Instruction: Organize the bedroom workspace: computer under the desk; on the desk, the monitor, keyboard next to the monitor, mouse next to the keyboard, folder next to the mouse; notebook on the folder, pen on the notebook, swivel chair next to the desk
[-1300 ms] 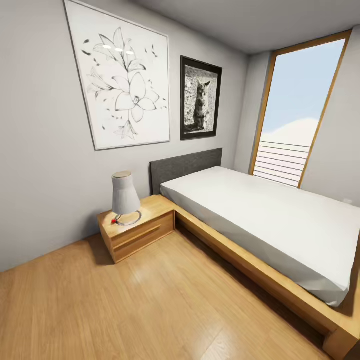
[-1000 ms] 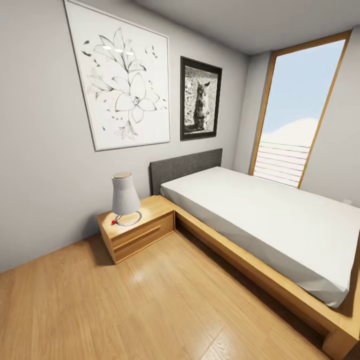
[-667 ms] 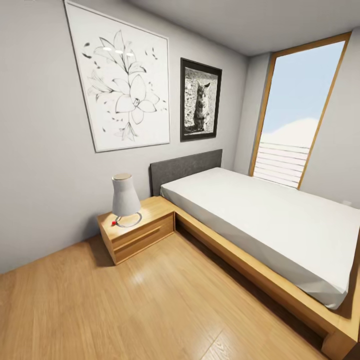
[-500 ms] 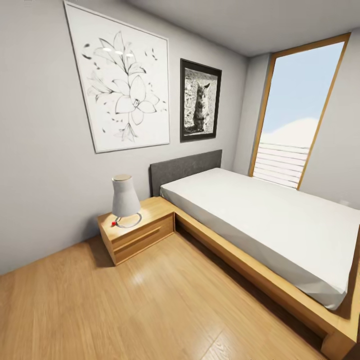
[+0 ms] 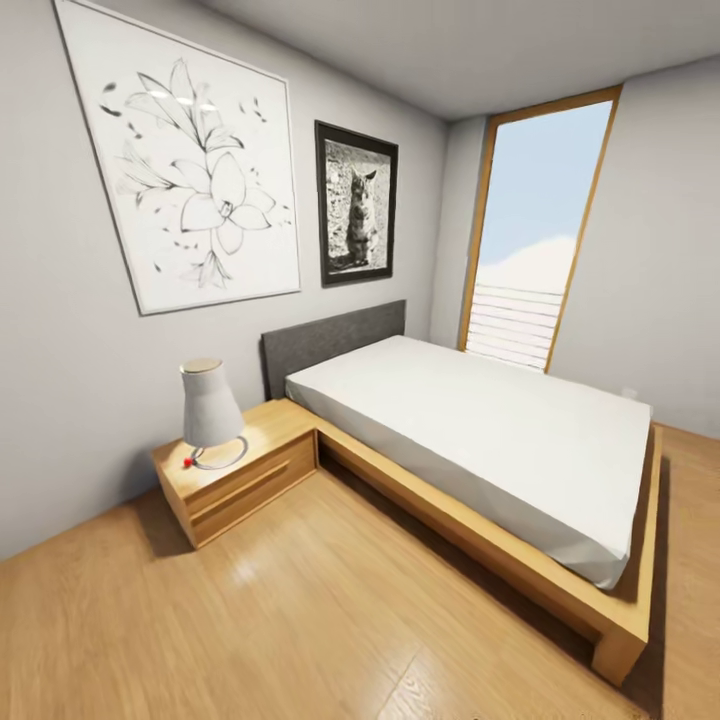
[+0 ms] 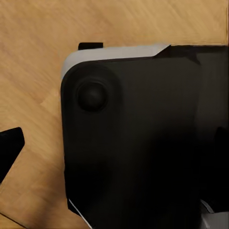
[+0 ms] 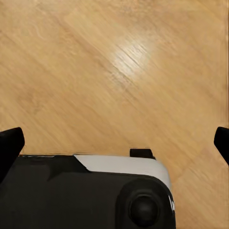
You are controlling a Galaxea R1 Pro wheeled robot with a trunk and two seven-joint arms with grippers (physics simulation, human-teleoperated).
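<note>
Wall, left: grey, with a large flower print (image 5: 185, 165) and beside it a smaller dark-framed cat photo (image 5: 358, 205).
Nightstand (image 5: 240, 470): low wooden box against the wall, butted to the bed frame; one drawer front, shut, contents hidden.
On nightstand: a lamp (image 5: 210, 412) upright on a ring base, a small red bit at its foot.
Bed (image 5: 480, 430): white mattress on a wood frame, grey headboard (image 5: 335, 340) to the wall; frame lip juts out past the mattress along the near side and foot.
Window (image 5: 535, 240): tall, wood-framed, in the far corner past the bed.
Floor (image 5: 300, 620): wood planks, open run from the nightstand along the bed's near edge to its foot corner.
Task things: desk, computer, chair and the rest are not before me here.
My left gripper (image 6: 7, 148): one dark fingertip at the frame edge, beside my dark base shell (image 6: 138, 138); I cannot tell its spread.
My right gripper (image 7: 114, 143): fingertips wide apart at either frame edge, holding nothing, floor between them.
</note>
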